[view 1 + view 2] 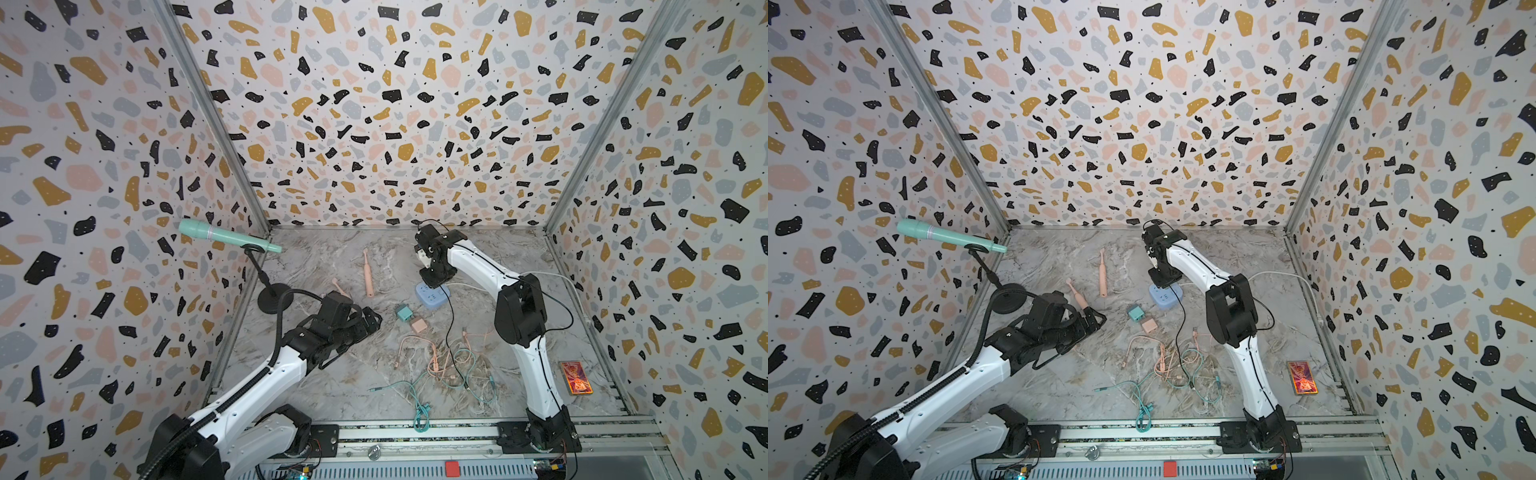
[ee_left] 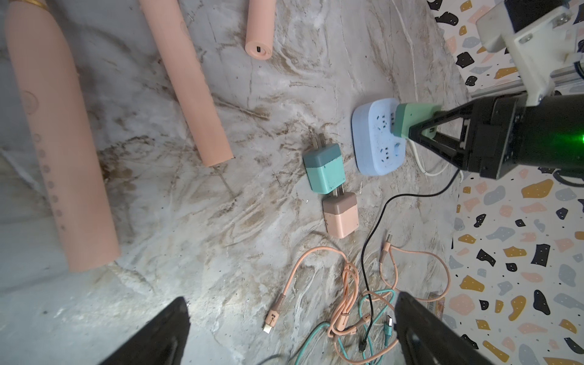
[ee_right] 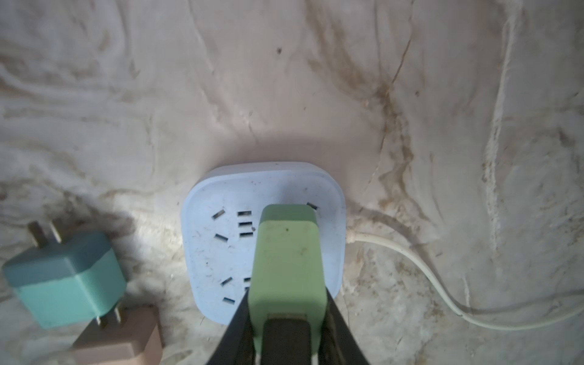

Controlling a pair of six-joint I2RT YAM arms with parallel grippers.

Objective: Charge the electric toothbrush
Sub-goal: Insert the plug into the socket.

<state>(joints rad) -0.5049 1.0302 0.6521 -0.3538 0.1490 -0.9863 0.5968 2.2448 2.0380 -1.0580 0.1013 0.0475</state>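
Right gripper (image 3: 287, 300) clamps green charger (image 3: 287, 246) on blue power strip (image 3: 205, 256), apparently plugged in | left gripper (image 2: 290, 308) spread wide

Readable text: none in any view.
Red card (image 1: 577, 377), right of power strip (image 1: 432, 294): print too small to read.

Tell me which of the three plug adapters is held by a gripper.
The light green adapter, clamped in the right gripper at the blue power strip. The teal adapter and the pink adapter lie loose beside the strip.
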